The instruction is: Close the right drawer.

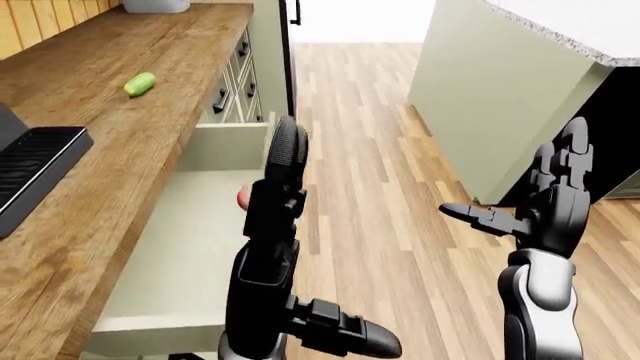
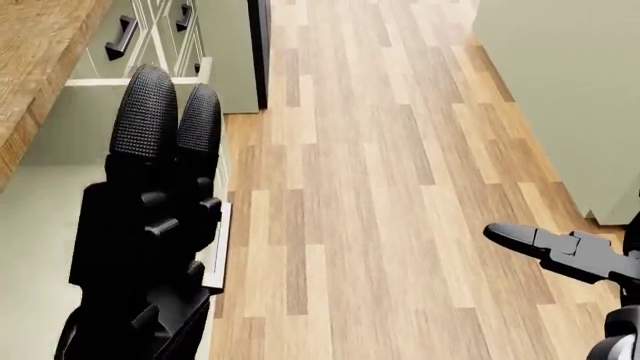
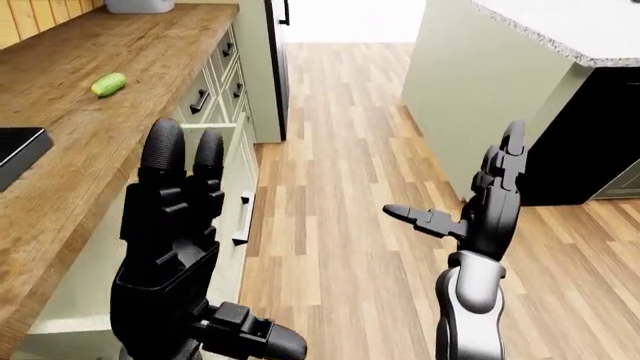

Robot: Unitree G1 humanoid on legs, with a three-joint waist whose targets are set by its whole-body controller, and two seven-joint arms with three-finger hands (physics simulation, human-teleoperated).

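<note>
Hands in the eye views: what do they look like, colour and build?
Both the left hand and right hand are matte black, three-fingered, with blocky jointed segments and rounded, finely textured fingertips. The right hand sits on a light grey, rounded forearm. No cables or markings visible.

- A home kitchen, rendered in simulation.
- A long wooden counter [image 1: 150,90] runs from 9 toward 11 o'clock in the left-eye view, over sage-green drawer fronts with dark handles [image 3: 199,100].
- One drawer [image 1: 190,247] below it stands pulled out.
- At 2 o'clock, a green island [image 1: 480,97] has a speckled stone top [image 1: 570,30].
- Wood-plank floor [image 2: 380,187] runs between them.
</note>
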